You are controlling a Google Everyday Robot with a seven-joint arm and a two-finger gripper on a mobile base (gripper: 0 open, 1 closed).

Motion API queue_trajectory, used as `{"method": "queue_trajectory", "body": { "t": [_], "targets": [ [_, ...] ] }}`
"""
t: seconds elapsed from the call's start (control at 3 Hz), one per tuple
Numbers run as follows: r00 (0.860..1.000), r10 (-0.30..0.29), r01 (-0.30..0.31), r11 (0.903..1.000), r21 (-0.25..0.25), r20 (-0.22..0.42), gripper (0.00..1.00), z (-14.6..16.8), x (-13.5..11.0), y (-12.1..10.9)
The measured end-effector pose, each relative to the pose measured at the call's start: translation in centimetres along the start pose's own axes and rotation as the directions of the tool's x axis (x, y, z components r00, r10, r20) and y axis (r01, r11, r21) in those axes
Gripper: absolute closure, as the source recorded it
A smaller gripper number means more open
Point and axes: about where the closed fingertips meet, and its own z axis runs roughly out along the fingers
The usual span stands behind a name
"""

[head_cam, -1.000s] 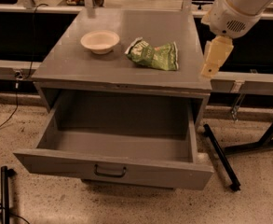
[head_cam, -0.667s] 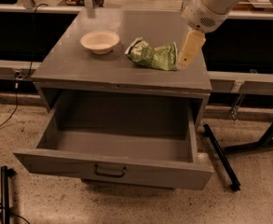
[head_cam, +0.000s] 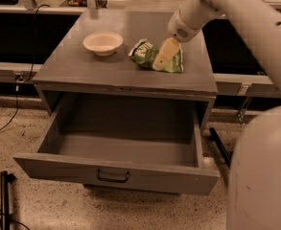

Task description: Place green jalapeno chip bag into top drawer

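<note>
The gripper (head_cam: 165,55), its open or closed state impossible to tell, is pictured over the green jalapeno chip bag (head_cam: 144,56), laid directly beneath it on the cabinet top (head_cam: 106,73), with the cream bowl (head_cam: 103,43) set well apart and the top drawer (head_cam: 116,174) pulled open below, its grey floor shown bare.

1. A robot lab or test workshop rather than a home: a white robot arm (head_cam: 245,18) reaches in from the right, its gripper (head_cam: 162,57) low over the green jalapeno chip bag (head_cam: 145,55) on a plain grey metal cabinet (head_cam: 106,75)
2. The top drawer (head_cam: 121,174) stands open on the near side, above a speckled hard floor (head_cam: 53,210)
3. Long benches (head_cam: 10,7) run along the far side, a cable (head_cam: 16,99) trails down at the left, and a black stand (head_cam: 5,200) sits at the near left
</note>
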Motion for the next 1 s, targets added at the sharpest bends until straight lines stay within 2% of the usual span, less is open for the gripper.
{"method": "queue_trajectory", "body": {
  "t": [0.33,0.67,1.0],
  "targets": [
    [0.998,0.07,-0.07,0.9959,-0.058,0.0,0.19,3.5,1.2,0.3],
    [0.995,0.099,-0.099,0.9913,-0.087,-0.003,0.41,5.0,1.9,0.8],
    [0.998,0.048,-0.045,0.9936,-0.104,0.03,0.66,3.8,0.0,1.5]
  ]
}}
